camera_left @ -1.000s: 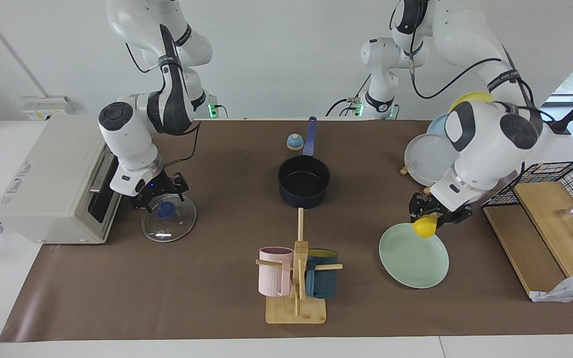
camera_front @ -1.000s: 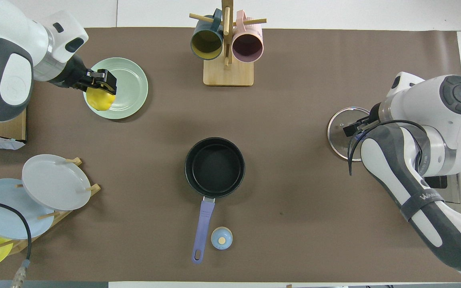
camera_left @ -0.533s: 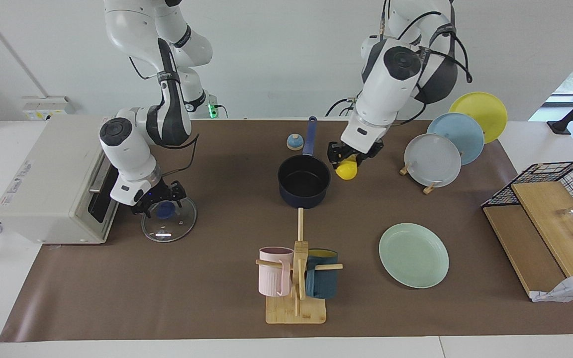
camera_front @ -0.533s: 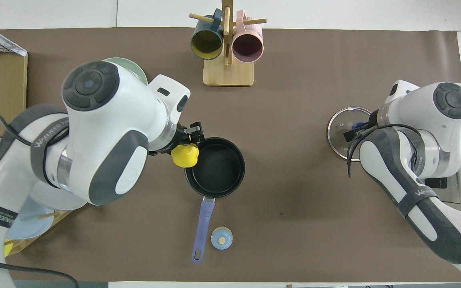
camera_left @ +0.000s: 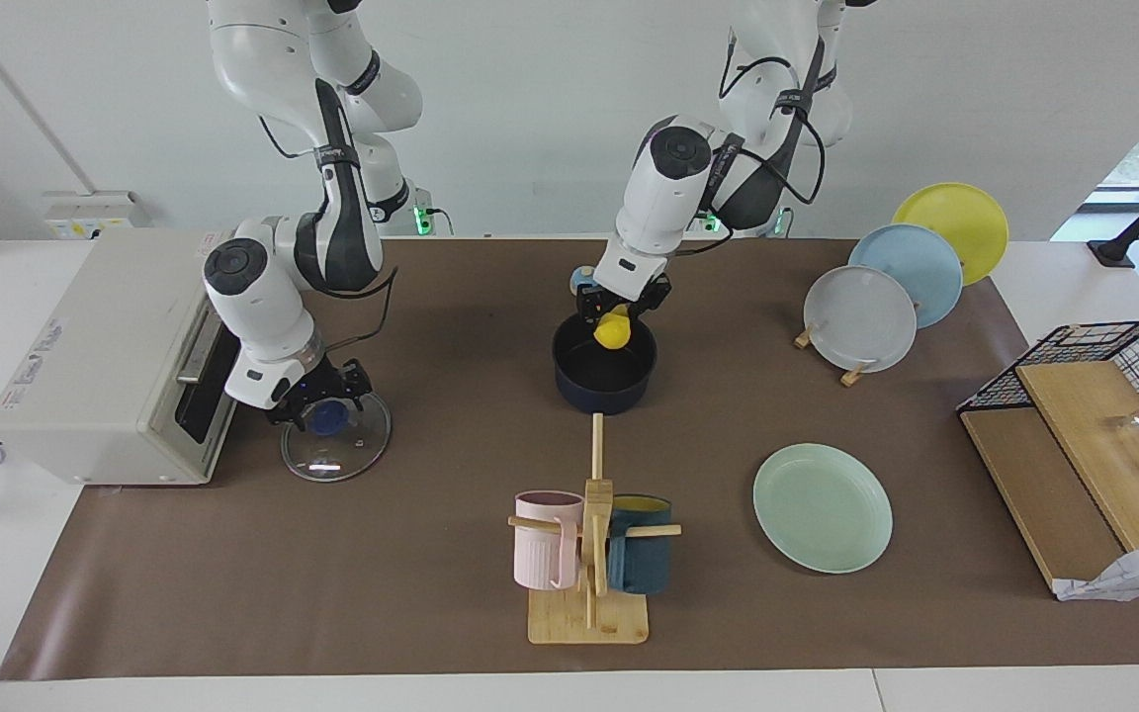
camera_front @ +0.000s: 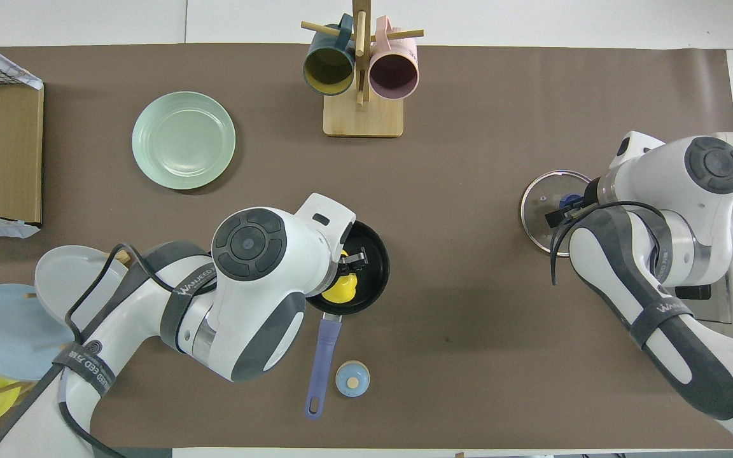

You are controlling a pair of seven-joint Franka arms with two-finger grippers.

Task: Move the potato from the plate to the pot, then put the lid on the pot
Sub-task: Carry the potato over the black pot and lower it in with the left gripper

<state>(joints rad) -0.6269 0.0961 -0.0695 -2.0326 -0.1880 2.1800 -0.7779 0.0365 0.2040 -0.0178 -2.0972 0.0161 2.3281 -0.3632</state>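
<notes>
Over the pot (camera_left: 604, 364), the potato (camera_left: 613, 330) hangs pinched between the fingers of the left gripper (camera_left: 619, 310). It sits just under the gripper's tips, above the black interior on the side nearer the robots, not resting on the pot's floor as far as the facing view shows. From overhead the potato (camera_front: 340, 289) shows inside the pot's rim (camera_front: 376, 264), with the left gripper (camera_front: 347, 267) partly hidden under its own wrist.

Pot stands mid-table, its blue handle (camera_front: 321, 359) pointing toward the robots. A small blue-and-tan bell (camera_front: 352, 379) sits just beside the handle.

Plate (camera_left: 823, 506) lies flat, bare, well apart from the pot, farther from the robots and toward the left arm's end of the table.

Lid (camera_left: 336, 435) lies flat on the table toward the right arm's end, in front of the toaster oven (camera_left: 105, 351). Right gripper (camera_left: 317, 400) is down at the lid's blue knob (camera_left: 329, 418), fingers either side of it; cannot tell whether they are clamping it or just bracketing it.

Mug rack (camera_left: 589, 554) stands farther from the robots than the pot.
</notes>
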